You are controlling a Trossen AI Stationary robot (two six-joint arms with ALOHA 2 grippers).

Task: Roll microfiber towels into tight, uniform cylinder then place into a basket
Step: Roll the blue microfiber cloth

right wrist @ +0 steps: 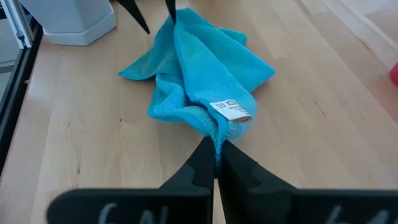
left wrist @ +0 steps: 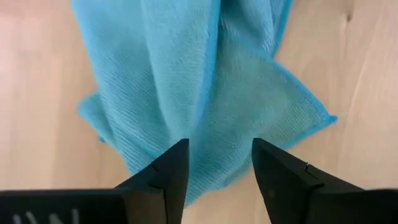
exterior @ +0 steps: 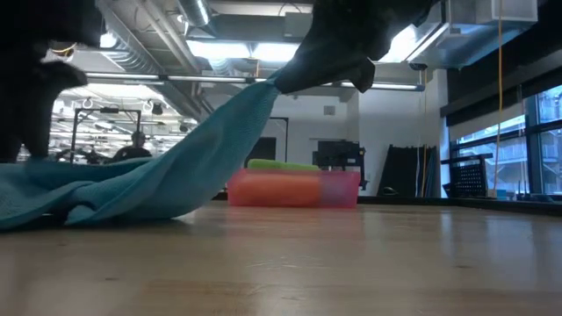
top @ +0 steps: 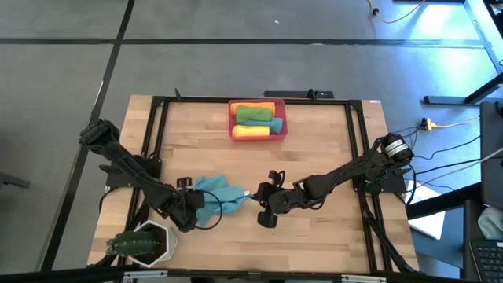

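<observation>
While the right claw (right wrist: 214,163) pinches one hem of the teal towel (top: 218,193) beside its white label (right wrist: 231,110) and lifts that end off the surface (top: 330,149), the cloth lies crumpled, not yet rolled.

Axis: the towel runs from the right claw toward the left claw (left wrist: 217,165), sloping down to a heap on the wood in the low view.

Left claw: fingers apart, gripping nothing, poised over the heap's far end and nearer its loose corners.

Basket (top: 258,119): at the far middle of the surface, well apart from both claws, already holding orange, green and yellow rolls.

Edges and room: a white pot (top: 151,242) stands just beside the left arm at the near edge; bare wood lies open between towel and basket, likely enough for spreading flat.
</observation>
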